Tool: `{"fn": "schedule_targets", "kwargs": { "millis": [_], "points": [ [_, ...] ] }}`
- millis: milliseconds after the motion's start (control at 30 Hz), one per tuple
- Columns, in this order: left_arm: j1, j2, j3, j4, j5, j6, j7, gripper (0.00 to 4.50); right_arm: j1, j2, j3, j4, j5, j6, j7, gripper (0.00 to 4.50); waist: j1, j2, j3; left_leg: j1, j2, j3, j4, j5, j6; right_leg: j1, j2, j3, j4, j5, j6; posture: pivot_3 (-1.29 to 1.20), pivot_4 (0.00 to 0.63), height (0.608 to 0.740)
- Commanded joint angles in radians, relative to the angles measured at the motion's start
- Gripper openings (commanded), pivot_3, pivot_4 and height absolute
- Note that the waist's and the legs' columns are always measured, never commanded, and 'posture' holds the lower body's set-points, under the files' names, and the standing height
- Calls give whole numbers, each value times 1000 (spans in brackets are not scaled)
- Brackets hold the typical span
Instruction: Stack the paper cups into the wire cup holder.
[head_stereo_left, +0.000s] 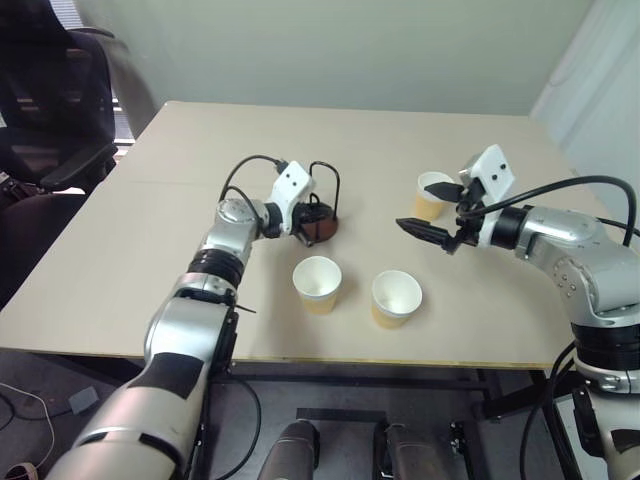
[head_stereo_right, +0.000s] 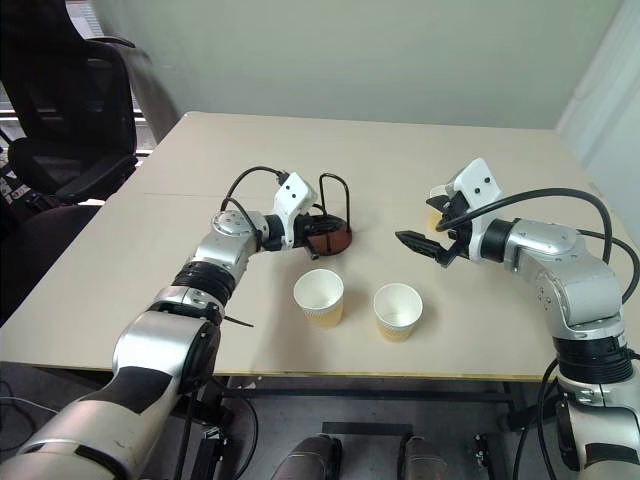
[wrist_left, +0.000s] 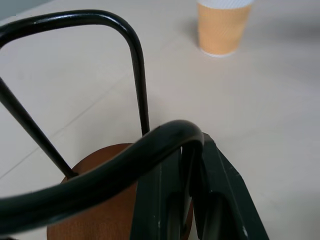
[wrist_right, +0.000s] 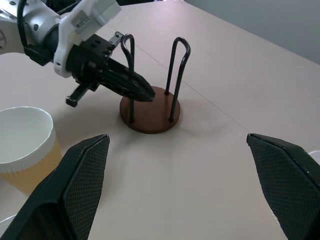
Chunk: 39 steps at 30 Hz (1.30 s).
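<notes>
Already our left gripper (wrist_right: 142, 92) was clamped on the holder's (wrist_right: 150, 116) stiff wire; light, crushable cups (head_stereo_left: 317, 284) waited, right gripper (head_stereo_left: 432, 236) apart.

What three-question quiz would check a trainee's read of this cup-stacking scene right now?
1. True or false: a paper cup already sits in the wire cup holder.
2. How many paper cups stand on the table?
3. Which gripper has its fingers shut on a wire loop of the holder: A) left gripper, B) right gripper?

Key:
1. False; the holder is empty.
2. Three: two near the front edge, one behind the right gripper.
3. A; the right gripper is open and holds nothing.
</notes>
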<state>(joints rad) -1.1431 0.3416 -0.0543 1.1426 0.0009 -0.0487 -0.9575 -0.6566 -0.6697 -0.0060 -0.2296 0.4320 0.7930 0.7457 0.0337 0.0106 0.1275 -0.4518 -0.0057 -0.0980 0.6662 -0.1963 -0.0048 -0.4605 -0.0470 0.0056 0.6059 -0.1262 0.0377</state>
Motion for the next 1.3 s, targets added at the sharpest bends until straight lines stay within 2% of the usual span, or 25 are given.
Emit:
{"fn": "schedule_targets", "kwargs": {
  "millis": [33, 500, 900, 1100, 1300],
  "points": [
    [-46, 17, 3, -13, -2, -33, -67, 37, -20, 1, -29, -7, 4, -20, -9, 4500, 0, 0, 0, 0, 0, 0, 0, 0, 0, 0, 0, 0, 0, 0, 0, 0, 150, 740],
    [-134, -28, -7, 48, -2, -69, -339, 37, -15, -9, -30, 2, -12, -36, -15, 4500, 2, 0, 0, -2, 0, -1, 0, -1, 1, 0, 0, 0, -3, 1, 1, 0, 150, 740],
    [-151, -86, -26, 73, 3, -66, -501, 37, 26, -91, -77, -6, 3, -34, 8, 4500, 4, 0, 0, -3, 0, 2, 0, -3, 5, 0, -2, 0, -7, 2, 5, 0, 150, 740],
    [-125, -99, -47, 63, 15, -82, -547, 37, 36, -112, -90, -7, 6, -35, 8, 4500, 4, 0, 0, -4, -1, 5, 1, -4, 7, 0, -3, 0, -10, 7, 13, 0, 150, 740],
    [-110, -100, -60, 63, 33, -113, -551, 37, 39, -112, -92, -14, 9, -32, 5, 4500, 4, 0, 0, -5, -1, 7, 2, -5, 10, 0, -4, 1, -12, 8, 14, 0, 150, 740]
  ]
}}
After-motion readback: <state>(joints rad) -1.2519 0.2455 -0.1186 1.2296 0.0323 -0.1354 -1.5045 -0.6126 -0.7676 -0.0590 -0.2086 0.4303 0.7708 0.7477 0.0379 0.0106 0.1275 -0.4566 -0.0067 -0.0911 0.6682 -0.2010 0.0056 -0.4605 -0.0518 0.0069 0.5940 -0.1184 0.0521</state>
